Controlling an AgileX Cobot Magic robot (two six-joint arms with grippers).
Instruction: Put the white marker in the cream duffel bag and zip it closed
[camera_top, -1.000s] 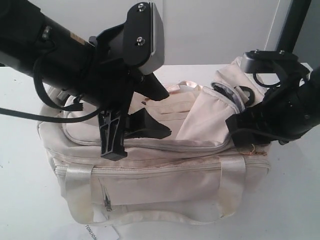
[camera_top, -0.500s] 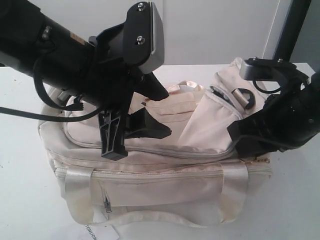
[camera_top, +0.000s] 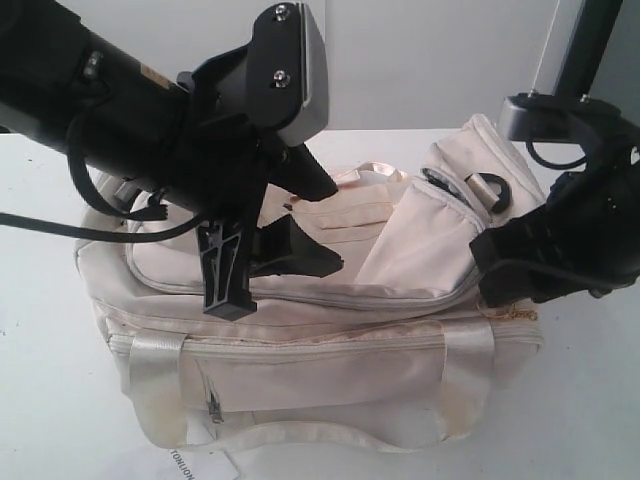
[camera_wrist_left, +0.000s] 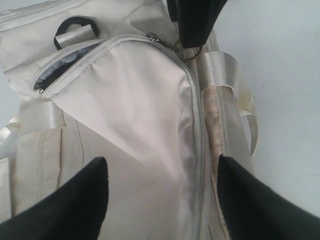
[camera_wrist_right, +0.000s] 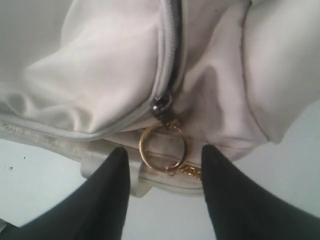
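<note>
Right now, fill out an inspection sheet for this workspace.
Surface: white table.
Job's things: bag centred, zip part open near the ring; marker not seen.
Clutter: paper tag at the bag's front.
Grippers: left gripper open above the bag; right gripper open, straddling the ring, not touching it.
Cables: black cable hanging off the left arm.
Surroundings: white wall, dark post.

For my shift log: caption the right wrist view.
Right gripper jaws open either side of the gold keyring on the zip pull of the cream duffel bag.
</note>
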